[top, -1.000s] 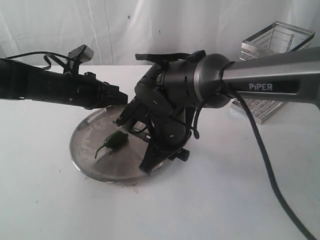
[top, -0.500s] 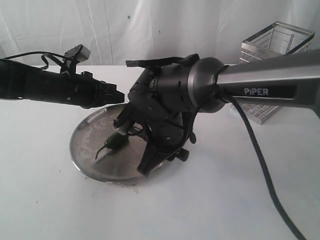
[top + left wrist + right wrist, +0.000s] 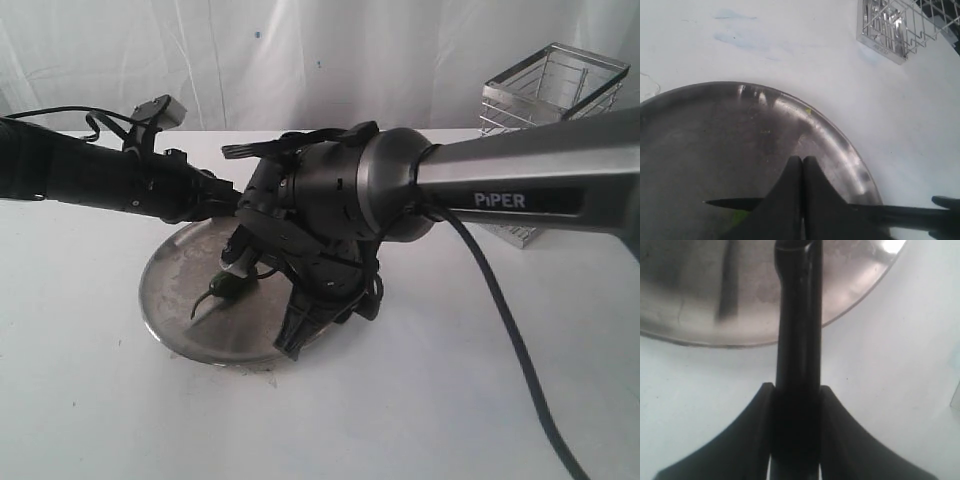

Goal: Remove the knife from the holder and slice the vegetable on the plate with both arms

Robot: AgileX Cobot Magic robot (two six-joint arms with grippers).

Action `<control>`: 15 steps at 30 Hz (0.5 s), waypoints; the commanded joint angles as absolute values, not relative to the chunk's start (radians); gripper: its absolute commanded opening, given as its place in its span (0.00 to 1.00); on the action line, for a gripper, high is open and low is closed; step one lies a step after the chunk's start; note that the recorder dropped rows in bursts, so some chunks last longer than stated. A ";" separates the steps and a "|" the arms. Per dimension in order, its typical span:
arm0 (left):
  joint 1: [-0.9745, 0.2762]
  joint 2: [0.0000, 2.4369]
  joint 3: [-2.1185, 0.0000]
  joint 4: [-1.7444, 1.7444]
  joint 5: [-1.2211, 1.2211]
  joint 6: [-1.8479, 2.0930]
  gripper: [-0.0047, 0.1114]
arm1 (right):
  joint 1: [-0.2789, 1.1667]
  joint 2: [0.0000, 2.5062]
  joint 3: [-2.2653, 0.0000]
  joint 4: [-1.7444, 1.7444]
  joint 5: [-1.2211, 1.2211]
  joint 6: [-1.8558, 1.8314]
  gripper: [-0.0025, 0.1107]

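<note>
The round silver plate (image 3: 175, 290) lies on the white table with the small dark green vegetable (image 3: 224, 287) on it. My right gripper (image 3: 297, 335) points down at the plate's near rim and is shut on the black knife (image 3: 796, 315), gripping the handle between its fingers (image 3: 796, 387). In the left wrist view the knife's dark blade (image 3: 732, 203) crosses low over the plate (image 3: 715, 130), with a green patch of the vegetable (image 3: 740, 216) just under it. My left gripper (image 3: 802, 159) is shut on the knife's blade and hovers over the plate's far side (image 3: 232, 203).
The silver wire holder (image 3: 550, 95) stands at the back right of the table, and its grid (image 3: 890, 25) also shows in the left wrist view. The right arm's grey PIPER tube (image 3: 520, 190) and its hanging cable (image 3: 500, 320) stretch across the right half.
The right arm has turned a little over the plate, carrying the knife. The vegetable has not moved. The left gripper has drawn back a little and stays shut.
</note>
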State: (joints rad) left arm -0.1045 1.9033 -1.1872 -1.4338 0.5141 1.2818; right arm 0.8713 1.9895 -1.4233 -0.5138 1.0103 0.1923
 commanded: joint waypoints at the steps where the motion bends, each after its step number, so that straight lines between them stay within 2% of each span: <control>1: -0.101 1.836 -1.188 -1.291 0.538 1.240 0.04 | 0.875 1.936 -1.417 -0.470 1.030 0.157 0.02; 5: -0.101 1.719 -1.188 -1.170 0.560 1.087 0.04 | 0.842 1.864 -1.415 -0.414 0.985 0.138 0.02; 9: -0.101 1.611 -1.160 -1.056 0.646 0.879 0.04 | 0.747 1.810 -1.402 -0.142 0.953 -0.015 0.02; 15: -0.101 1.527 -0.961 -1.119 0.693 0.821 0.04 | 0.633 1.767 -1.326 0.279 0.937 -0.219 0.02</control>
